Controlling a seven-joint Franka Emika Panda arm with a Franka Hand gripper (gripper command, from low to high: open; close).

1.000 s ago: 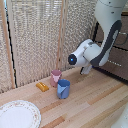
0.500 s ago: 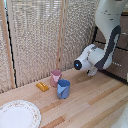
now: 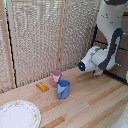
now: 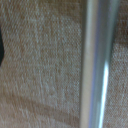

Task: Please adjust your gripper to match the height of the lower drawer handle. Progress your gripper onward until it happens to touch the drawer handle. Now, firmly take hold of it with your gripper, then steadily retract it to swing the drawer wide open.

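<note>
In the exterior view my white arm (image 3: pixel 107 50) reaches to the dark cabinet (image 3: pixel 122 62) at the right edge. Its dark joint ring (image 3: pixel 81 65) faces the view's left. The claw itself is hidden behind the arm there. In the wrist view the silver bar handle (image 4: pixel 95 64) runs down the right part of the frame, blurred and very close, in front of the brown drawer front (image 4: pixel 40 70). A dark sliver of one finger (image 4: pixel 1 50) shows at the picture's edge. The frames do not show whether the fingers are open or closed on the bar.
A pink cup (image 3: pixel 55 76), a blue mug (image 3: pixel 63 89) and a small orange block (image 3: pixel 42 86) stand on the wooden table (image 3: pixel 95 107). A patterned plate (image 3: pixel 17 115) lies at the front left. A woven screen (image 3: pixel 35 40) stands behind.
The arm has moved toward the exterior view's right and slightly down, closer to the cabinet. The cups, block and plate have not moved.
</note>
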